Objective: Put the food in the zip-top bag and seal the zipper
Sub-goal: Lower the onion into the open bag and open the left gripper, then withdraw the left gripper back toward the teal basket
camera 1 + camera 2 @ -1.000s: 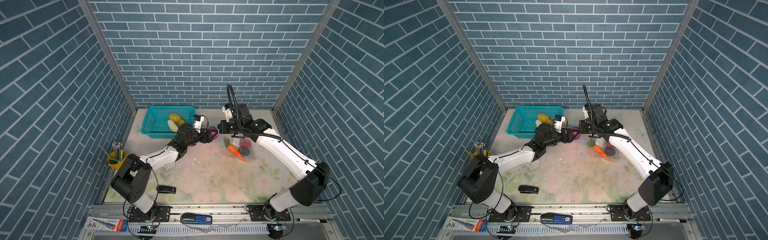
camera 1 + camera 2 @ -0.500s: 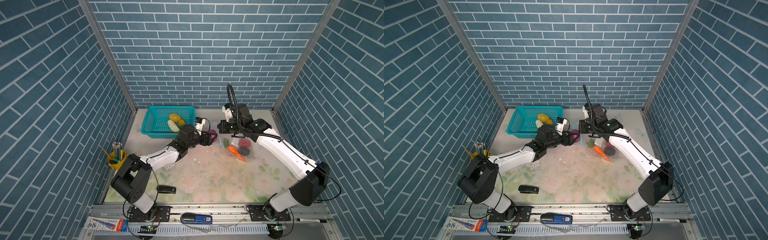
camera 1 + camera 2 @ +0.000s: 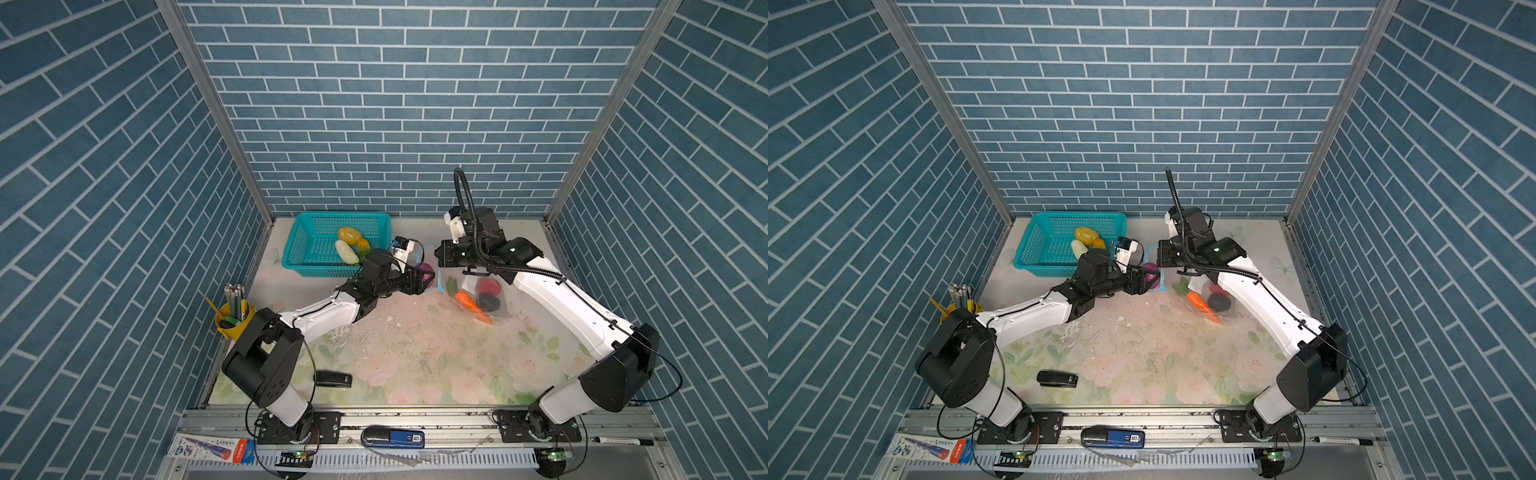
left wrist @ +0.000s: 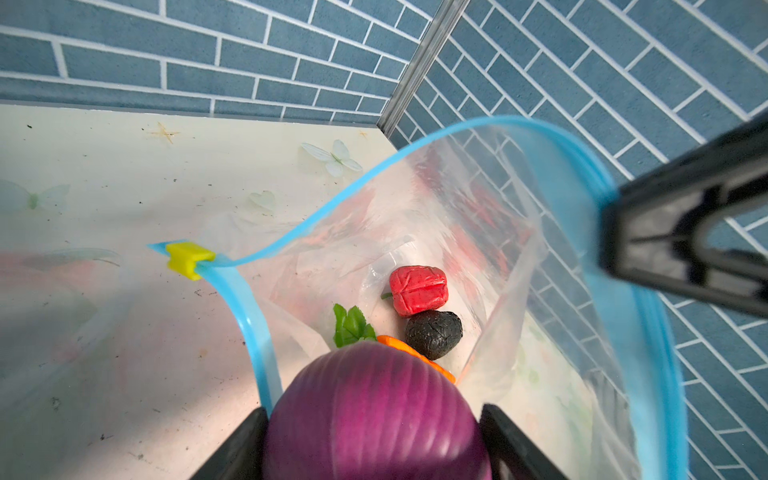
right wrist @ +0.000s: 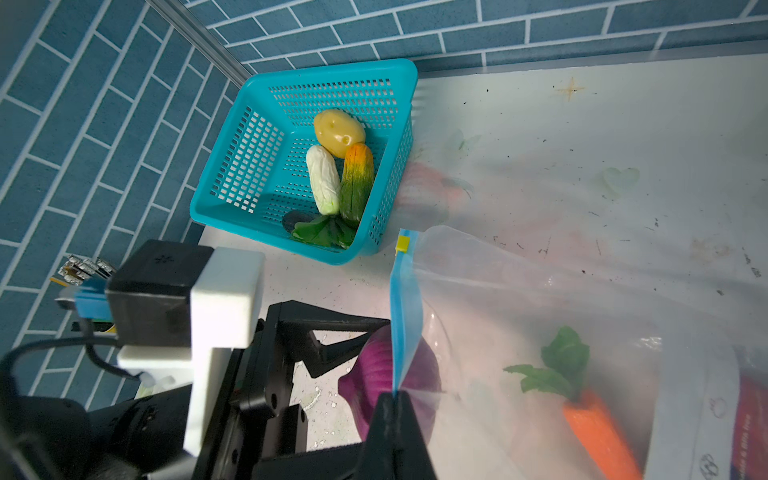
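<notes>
Table (image 3: 415, 353) with its floral cloth bears everything I can see. At the back left stands the teal basket (image 3: 299, 245). Just right of it lies the zip-top bag (image 4: 457, 199), its mouth raised and gaping toward my left arm.

My right gripper (image 5: 392, 407) is pinched fully together on the zipper (image 4: 253, 316), the light blue strip, and holds the upper lip of the mouth off the table. My left gripper (image 3: 420, 279) stands wide, both fingers pressed against the sides of the purple onion (image 4: 374, 419). It holds the onion right at the bag's mouth, and in the right wrist view the onion sits partly past the blue edge.

Deeper in the bag lie the orange carrot (image 3: 471, 305) with its green leaves, the red bell pepper and the dark avocado (image 4: 433, 334), the last two touching.

In the basket the yellow potato (image 5: 338, 132), white cabbage (image 5: 323, 178) and green-orange piece (image 5: 356, 183) lie bunched against one wall.

The yellow slider (image 4: 187, 259) sits at the end of the zipper far from my right gripper.
</notes>
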`<move>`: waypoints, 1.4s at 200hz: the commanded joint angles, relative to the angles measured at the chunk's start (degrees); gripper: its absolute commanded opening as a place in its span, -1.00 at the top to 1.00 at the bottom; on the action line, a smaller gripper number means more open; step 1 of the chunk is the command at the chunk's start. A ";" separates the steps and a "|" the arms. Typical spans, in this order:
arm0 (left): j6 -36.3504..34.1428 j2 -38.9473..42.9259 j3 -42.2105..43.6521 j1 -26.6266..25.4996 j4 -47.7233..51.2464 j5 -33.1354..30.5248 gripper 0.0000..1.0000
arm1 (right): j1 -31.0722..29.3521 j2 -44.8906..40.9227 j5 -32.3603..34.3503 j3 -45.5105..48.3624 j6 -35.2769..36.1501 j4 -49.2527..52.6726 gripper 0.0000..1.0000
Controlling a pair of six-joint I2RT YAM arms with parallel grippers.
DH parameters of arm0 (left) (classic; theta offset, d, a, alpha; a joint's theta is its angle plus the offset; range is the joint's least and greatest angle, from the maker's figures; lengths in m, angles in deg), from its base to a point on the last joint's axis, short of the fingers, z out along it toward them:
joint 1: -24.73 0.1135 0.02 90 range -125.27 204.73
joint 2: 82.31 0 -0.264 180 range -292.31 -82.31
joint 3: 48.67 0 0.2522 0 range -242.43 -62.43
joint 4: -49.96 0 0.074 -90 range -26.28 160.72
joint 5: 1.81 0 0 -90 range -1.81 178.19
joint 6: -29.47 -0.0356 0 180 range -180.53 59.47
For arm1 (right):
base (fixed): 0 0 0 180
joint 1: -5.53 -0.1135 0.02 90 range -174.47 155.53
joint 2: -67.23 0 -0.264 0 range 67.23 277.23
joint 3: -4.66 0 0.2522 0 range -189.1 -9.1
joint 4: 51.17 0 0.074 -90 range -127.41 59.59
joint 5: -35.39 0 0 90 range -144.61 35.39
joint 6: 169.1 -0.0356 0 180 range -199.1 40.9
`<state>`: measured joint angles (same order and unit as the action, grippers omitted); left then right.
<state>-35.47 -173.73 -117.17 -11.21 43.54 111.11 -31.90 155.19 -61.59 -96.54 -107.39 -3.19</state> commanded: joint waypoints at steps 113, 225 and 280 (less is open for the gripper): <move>-1.57 0.90 -2.56 -0.92 3.64 -2.26 -0.63 | 0.09 -0.60 -0.78 0.41 -1.22 -1.52 1.00; -1.99 1.25 -2.48 -0.97 3.79 -2.57 -0.77 | 0.13 -0.73 -0.83 0.51 -1.24 -1.52 1.00; -2.10 1.39 -2.32 -0.97 3.95 -2.62 -0.76 | 0.08 -0.69 -0.76 0.49 -1.24 -1.51 1.00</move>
<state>-36.82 -173.71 -118.46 -11.85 46.77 108.77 -31.90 155.19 -61.94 -96.54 -107.39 -3.39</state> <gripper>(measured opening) 0.881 0.040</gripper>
